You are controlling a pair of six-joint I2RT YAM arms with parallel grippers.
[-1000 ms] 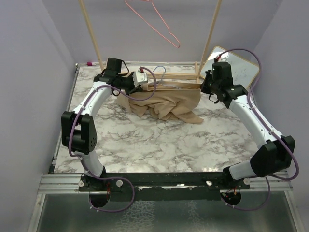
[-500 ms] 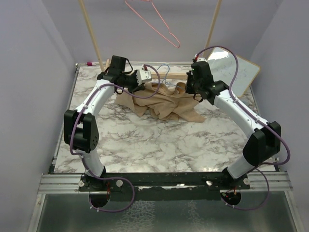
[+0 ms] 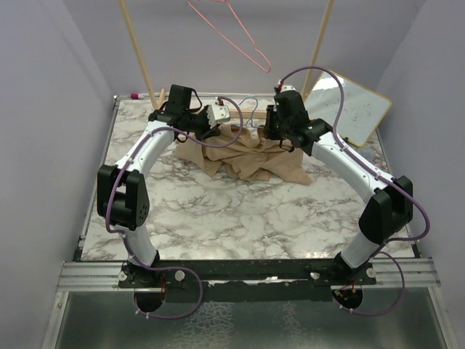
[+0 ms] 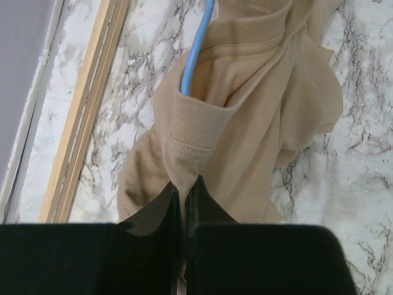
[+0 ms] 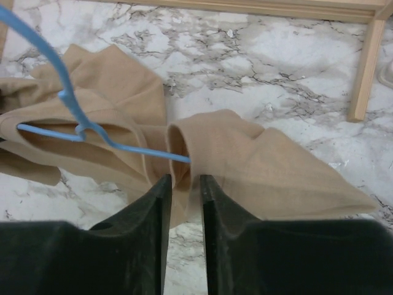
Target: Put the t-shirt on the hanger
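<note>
**Fig. 1. Hanger partly threaded into the shirt; my left gripper gripping cloth**

*Top view.* The t-shirt (image 3: 251,156) lies crumpled, partly on the counter (image 3: 240,218), near the middle of its far edge. My left gripper (image 3: 222,122) meets the heap from the far left corner side and my right gripper (image 3: 278,139) from the right. A pink hanger (image 3: 240,36) hangs above, apart from the work.

*Left wrist view.* My fingers (image 4: 166,209) are pressed together on a pinch of ribbed cloth. The hanger (image 4: 195,49) runs into that ribbed opening.

*Right wrist view.* My fingers (image 5: 156,203) are opening around a fold of shirt. The blue wire disappears into the fold just ahead of them.

*Progress, as I judge it.* Threading has begun. The shirt is not yet spread over both shoulders of the wire, though the hanger and the shirt's neck are lifted clear of the counter.
</note>
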